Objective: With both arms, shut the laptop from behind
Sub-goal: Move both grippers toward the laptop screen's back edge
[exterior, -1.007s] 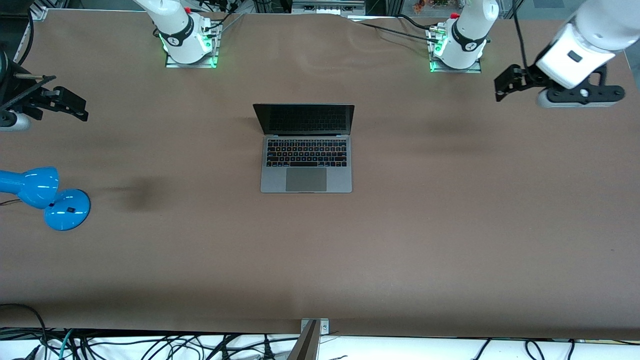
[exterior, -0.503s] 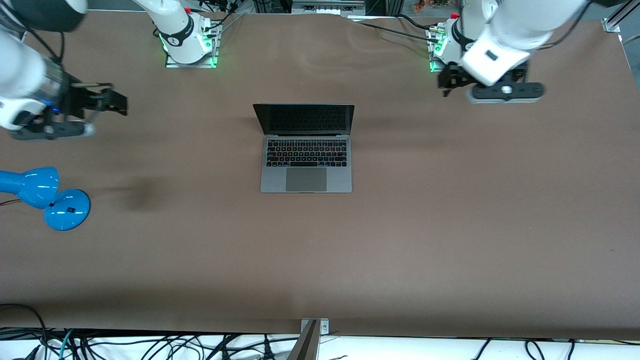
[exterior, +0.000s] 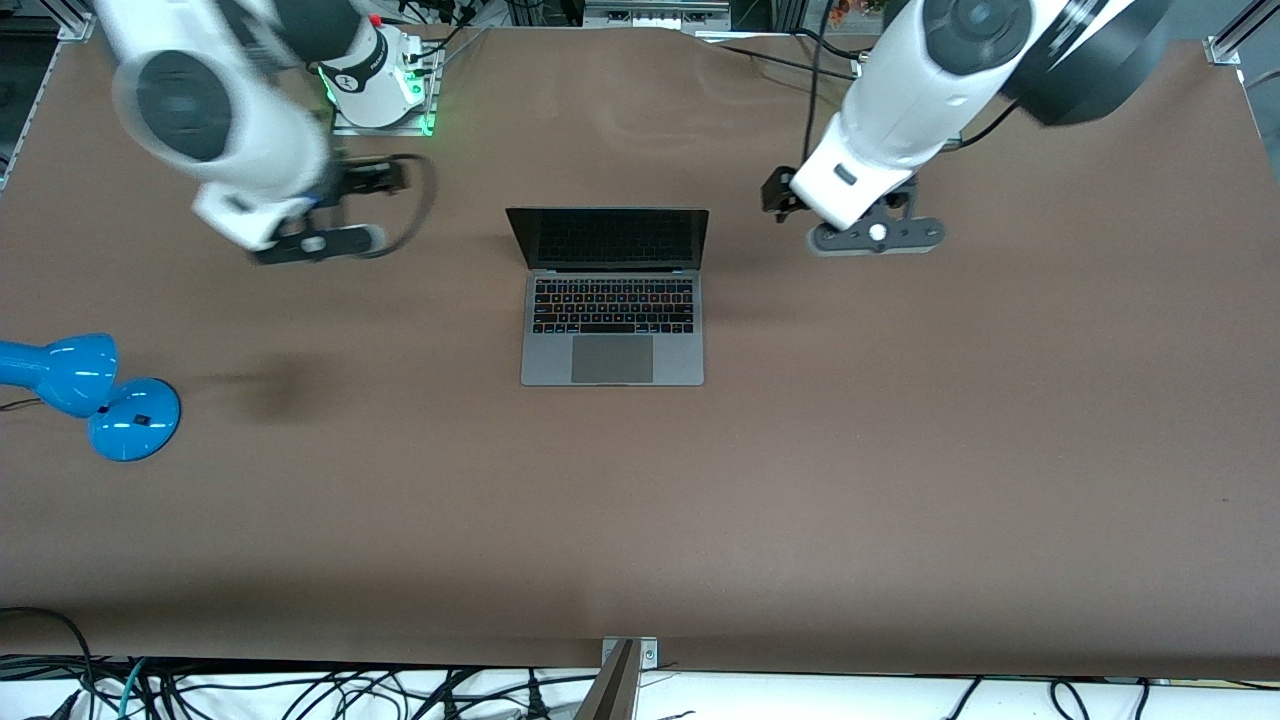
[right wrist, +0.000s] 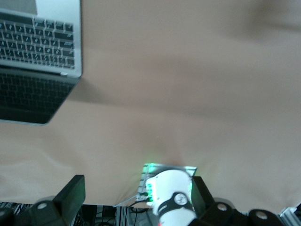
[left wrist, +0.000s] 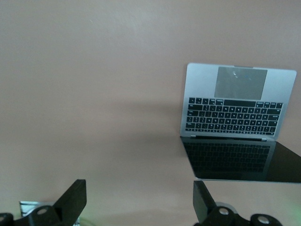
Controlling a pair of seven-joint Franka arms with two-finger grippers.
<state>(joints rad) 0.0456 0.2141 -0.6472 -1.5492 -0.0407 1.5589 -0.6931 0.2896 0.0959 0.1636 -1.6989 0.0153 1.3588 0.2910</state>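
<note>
The space-grey laptop (exterior: 612,300) lies open in the middle of the brown table, its dark screen upright and facing the front camera. My left gripper (exterior: 778,195) hangs over the table beside the lid, toward the left arm's end. In the left wrist view the gripper (left wrist: 137,202) is open and empty, and the laptop (left wrist: 235,113) lies off to one side. My right gripper (exterior: 385,178) hangs over the table toward the right arm's end of the laptop. In the right wrist view the gripper (right wrist: 136,195) is open and empty, with the laptop (right wrist: 37,52) at the picture's corner.
A blue desk lamp (exterior: 90,395) lies at the right arm's end of the table, nearer to the front camera than the laptop. The right arm's base (exterior: 380,90) stands on its green-lit plate at the table's back edge. Cables lie along the table's front edge.
Both arms have swung in from the table's two ends toward the laptop's lid. Both grippers stay open. The laptop has not moved.
</note>
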